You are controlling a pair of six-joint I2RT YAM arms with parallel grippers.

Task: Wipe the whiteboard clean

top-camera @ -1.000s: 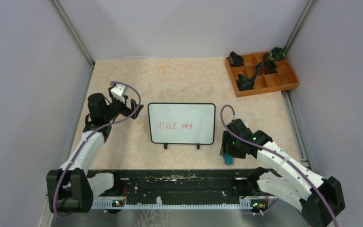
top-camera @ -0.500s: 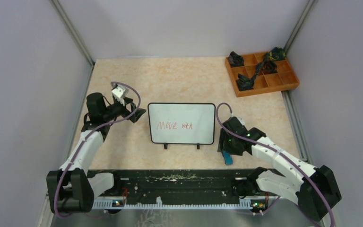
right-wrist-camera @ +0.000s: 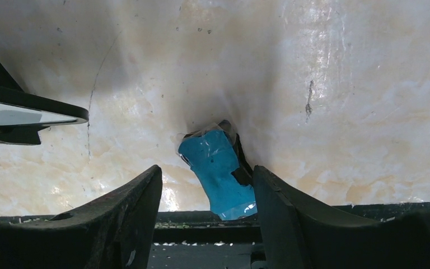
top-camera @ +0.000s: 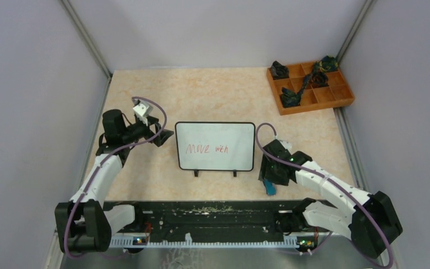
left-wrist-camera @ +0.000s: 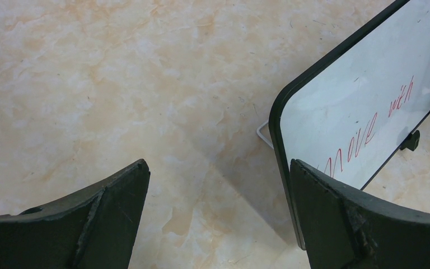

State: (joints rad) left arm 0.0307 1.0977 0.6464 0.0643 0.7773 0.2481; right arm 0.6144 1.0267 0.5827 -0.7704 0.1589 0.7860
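The whiteboard stands on two black feet mid-table, with red handwriting on its face. My left gripper is open and empty just left of the board's left edge. In the left wrist view the board is beside the right finger, and the gripper is over bare table. A blue eraser lies on the table by the near edge, right of the board. My right gripper is open right above it. In the right wrist view the eraser lies between the fingers of the gripper, not gripped.
An orange compartment tray with dark crumpled objects sits at the back right corner. Grey walls enclose the table on three sides. A black rail runs along the near edge, just in front of the eraser. The board's corner and foot show left of the right gripper.
My right gripper has shifted slightly left and settled over the blue eraser. My left gripper has moved a little right, closer to the board's left edge. The board has not moved.
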